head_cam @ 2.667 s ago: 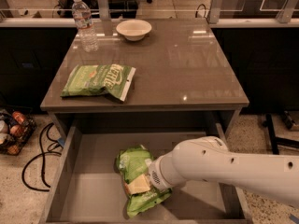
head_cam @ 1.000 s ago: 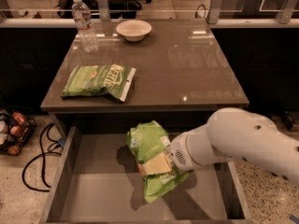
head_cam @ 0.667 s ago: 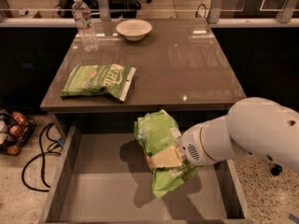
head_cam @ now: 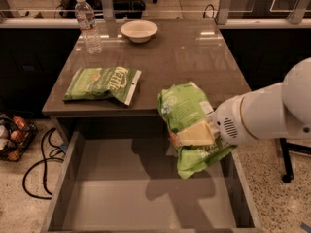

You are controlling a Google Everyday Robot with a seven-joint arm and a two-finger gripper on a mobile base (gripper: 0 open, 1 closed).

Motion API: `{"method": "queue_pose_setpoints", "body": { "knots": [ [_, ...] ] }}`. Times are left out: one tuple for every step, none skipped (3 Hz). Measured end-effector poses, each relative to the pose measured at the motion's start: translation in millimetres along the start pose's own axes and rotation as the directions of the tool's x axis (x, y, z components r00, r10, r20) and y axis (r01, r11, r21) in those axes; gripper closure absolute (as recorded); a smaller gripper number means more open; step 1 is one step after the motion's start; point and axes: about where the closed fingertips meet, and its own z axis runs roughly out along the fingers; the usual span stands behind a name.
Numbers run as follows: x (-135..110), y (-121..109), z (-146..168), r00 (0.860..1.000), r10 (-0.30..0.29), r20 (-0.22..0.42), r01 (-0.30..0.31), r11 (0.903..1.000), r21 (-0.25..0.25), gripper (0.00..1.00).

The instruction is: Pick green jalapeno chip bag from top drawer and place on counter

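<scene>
The green jalapeno chip bag [head_cam: 187, 115] is puffy and bright green with a white label panel. My gripper [head_cam: 194, 134] is shut on its middle and holds it in the air above the right part of the open top drawer [head_cam: 121, 198], at about the height of the counter's front edge. The bag's top overlaps the counter [head_cam: 194, 57] edge in view. One cream finger [head_cam: 197, 132] lies across the bag's front. The drawer floor below is bare grey and carries the bag's shadow.
On the counter lie a flatter green "KETTLE" bag [head_cam: 102, 84] at the front left, a water bottle [head_cam: 87, 23] at the back left and a white bowl [head_cam: 139, 30] at the back. A basket [head_cam: 12, 137] and cables [head_cam: 39, 164] lie on the floor to the left.
My gripper has lifted the green bag out of the drawer, up and to the right, from the drawer floor to counter height.
</scene>
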Motion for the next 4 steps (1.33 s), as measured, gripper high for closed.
{"method": "queue_pose_setpoints", "body": {
  "knots": [
    [-34.2, -20.9, -17.9, 1.0, 0.003, 0.012, -0.003, 0.9992, 0.041, 1.0],
    [-79.2, -41.8, -12.3, 1.0, 0.002, 0.007, -0.003, 0.9965, 0.083, 1.0],
    [-125.6, -62.3, 9.5, 1.0, -0.013, -0.016, 0.015, 0.994, 0.109, 1.0],
    [-163.0, -84.4, 27.1, 0.999, -0.017, -0.031, 0.021, 0.9931, 0.115, 1.0]
  ]
}}
